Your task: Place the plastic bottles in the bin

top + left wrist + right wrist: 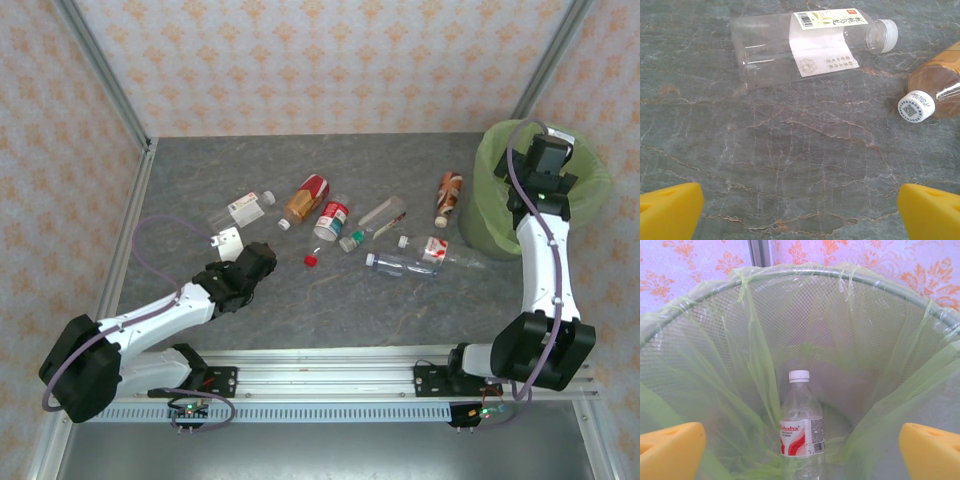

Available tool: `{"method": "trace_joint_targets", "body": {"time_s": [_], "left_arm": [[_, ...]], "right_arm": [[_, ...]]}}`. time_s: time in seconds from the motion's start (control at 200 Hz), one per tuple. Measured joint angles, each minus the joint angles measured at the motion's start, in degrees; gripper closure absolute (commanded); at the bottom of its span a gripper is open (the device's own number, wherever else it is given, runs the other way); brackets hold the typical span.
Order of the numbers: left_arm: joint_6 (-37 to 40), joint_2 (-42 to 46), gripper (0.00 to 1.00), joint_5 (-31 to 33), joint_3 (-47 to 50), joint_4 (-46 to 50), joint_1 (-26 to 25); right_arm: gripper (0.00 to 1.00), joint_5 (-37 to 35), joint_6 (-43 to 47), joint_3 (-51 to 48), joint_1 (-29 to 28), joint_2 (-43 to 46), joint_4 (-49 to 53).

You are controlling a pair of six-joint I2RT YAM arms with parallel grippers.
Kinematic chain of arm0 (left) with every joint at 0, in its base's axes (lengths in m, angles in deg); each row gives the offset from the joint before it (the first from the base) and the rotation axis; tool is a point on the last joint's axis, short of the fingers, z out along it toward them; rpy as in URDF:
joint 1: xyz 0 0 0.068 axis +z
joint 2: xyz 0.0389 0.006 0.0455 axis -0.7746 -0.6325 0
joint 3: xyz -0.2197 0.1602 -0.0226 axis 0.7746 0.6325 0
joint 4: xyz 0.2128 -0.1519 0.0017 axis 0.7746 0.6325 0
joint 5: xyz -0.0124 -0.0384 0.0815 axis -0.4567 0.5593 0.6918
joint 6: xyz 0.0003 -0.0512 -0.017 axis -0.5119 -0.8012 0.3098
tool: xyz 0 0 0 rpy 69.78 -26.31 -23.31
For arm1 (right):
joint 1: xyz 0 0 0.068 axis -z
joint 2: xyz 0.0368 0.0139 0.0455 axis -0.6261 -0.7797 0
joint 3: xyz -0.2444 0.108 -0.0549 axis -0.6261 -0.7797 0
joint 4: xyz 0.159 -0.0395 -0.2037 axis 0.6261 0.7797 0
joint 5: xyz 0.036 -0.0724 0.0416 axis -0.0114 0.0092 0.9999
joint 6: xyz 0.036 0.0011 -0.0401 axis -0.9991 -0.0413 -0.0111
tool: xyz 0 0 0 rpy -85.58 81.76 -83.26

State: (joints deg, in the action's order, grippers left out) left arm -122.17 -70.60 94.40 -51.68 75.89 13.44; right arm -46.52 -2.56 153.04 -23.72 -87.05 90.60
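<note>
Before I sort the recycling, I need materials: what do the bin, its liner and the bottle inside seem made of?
Bin: probably metal wire, matte grey; fine mesh grid shows. Liner: thin plastic film, translucent green, wrinkled. Bottle: clear glossy plastic, likely; you see through it.

The worktop (330, 300) in front of me is grey, veined stone. The plastic bottles (331, 218) lie scattered across its middle, a small red cap (311, 260) among them. The bin (478, 205) stands at its far right.

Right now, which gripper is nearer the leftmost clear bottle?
Left. The left gripper hovers just short of that bottle; the right gripper is over the bin, across the table.
</note>
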Motion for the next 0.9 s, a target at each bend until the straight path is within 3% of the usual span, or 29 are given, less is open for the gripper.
{"method": "trace_joint_targets", "body": {"time_s": [0.22, 0.42, 0.716, 0.901], "left_arm": [[-0.46, 0.02, 0.00, -1.25, 0.00, 0.00, 0.79], [0.17, 0.87, 0.00, -4.79, -2.08, 0.15, 3.04], [8.85, 4.17, 0.00, -16.57, -14.49, 3.98, 10.45], [16.61, 1.79, 0.00, -23.87, -25.57, 9.16, 14.14]], "right_arm": [[0.01, 3.19, -2.73, 0.02, 0.00, 3.72, 1.09], [0.01, 11.28, -4.07, 1.51, -2.05, 7.61, 1.29], [0.01, 22.29, -0.07, 2.47, -18.14, 10.03, 4.11], [0.01, 24.52, 7.50, -5.03, -27.08, 10.08, 5.84]]}}
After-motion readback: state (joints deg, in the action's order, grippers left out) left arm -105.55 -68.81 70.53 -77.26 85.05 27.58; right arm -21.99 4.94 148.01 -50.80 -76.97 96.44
